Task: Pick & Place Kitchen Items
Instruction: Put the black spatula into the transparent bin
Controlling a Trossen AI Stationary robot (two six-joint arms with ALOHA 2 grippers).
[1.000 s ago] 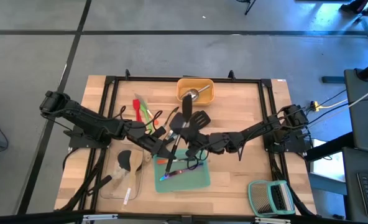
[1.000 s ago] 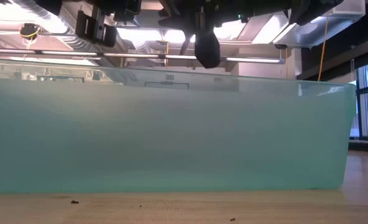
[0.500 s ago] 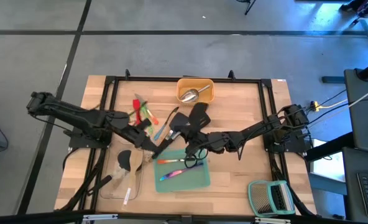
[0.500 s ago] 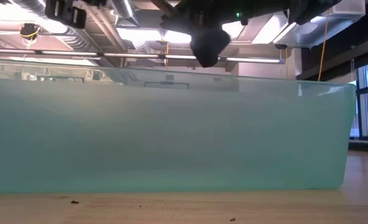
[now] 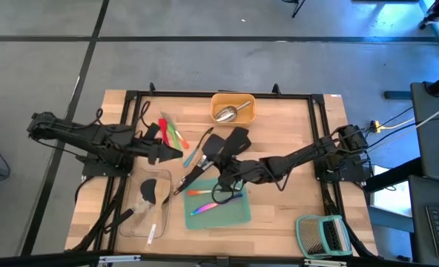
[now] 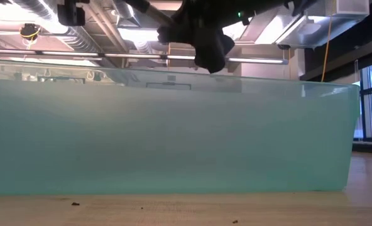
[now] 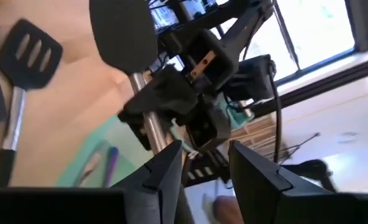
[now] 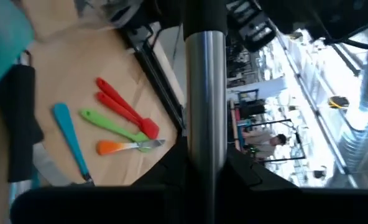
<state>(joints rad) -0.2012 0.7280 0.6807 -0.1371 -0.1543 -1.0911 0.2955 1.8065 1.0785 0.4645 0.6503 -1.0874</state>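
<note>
A black spatula (image 5: 238,138) with a steel shaft has my right gripper (image 5: 230,171) shut on it, at the table's middle, just beyond the teal tray (image 5: 238,215). In the left wrist view its solid head (image 7: 122,31) shows above that gripper. A black slotted turner (image 5: 199,167) lies slanting on the table left of the tray. My left gripper (image 5: 176,153) stands open with nothing between its fingers, left of the turner, near the red and green tools (image 5: 169,133). A blue-handled tool (image 5: 193,155) lies beside them. My right gripper pinches the spatula's steel shaft (image 8: 204,158) between its two fingers. The fingers come nearly level from the table's right side and lie across the shaft. The spatula is lifted clear of the table, its black head (image 5: 238,138) toward the far edge.
A yellow tray (image 5: 248,113) at the far middle holds a steel scoop (image 5: 229,113). The teal tray holds an orange-handled piece (image 5: 202,193) and iridescent cutlery (image 5: 205,209). A clear tray (image 5: 159,219) sits at the near left, and a green-framed rack (image 5: 323,236) at the near right.
My left gripper has drawn back from over the teal tray toward the table's left edge, rising a little. The spatula, which stood by it over the tray, now slants in my right gripper. My right gripper has kept its place with the spatula.
</note>
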